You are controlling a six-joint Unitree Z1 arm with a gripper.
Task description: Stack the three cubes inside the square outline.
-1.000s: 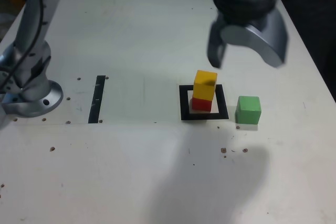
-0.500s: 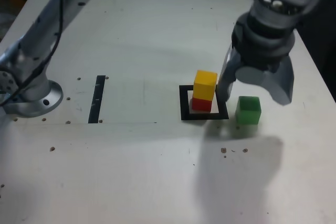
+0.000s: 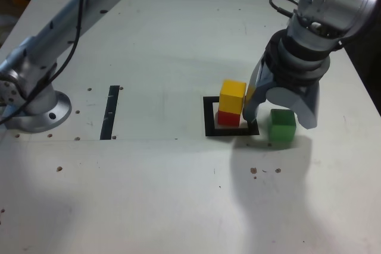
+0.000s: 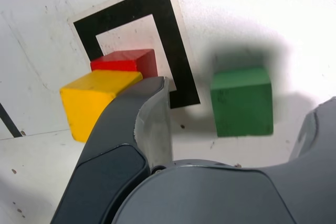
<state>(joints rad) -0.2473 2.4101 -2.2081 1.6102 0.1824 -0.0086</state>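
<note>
A yellow cube [image 3: 233, 96] sits on a red cube [image 3: 228, 118] inside the black square outline [image 3: 209, 121]. Just to the exterior view's right of the outline the green cube [image 3: 281, 127] rests on the table. My gripper [image 3: 278, 112] hangs open over the green cube, one finger [image 3: 253, 100] between it and the stack, the other finger [image 3: 305, 108] on its far side. The wrist view shows the green cube [image 4: 242, 100] between the spread fingers [image 4: 149, 114], not touched, with the yellow cube [image 4: 95, 98], the red cube [image 4: 128, 62] and the outline [image 4: 176, 40] beside it.
A thin black strip [image 3: 110, 112] lies on the white table at the exterior view's left, near the arm's round base [image 3: 36, 111]. Small screw holes dot the tabletop. The table's right edge [image 3: 364, 87] runs close behind the gripper.
The gripper has come almost straight down and now straddles the green cube. The cubes have not moved.
</note>
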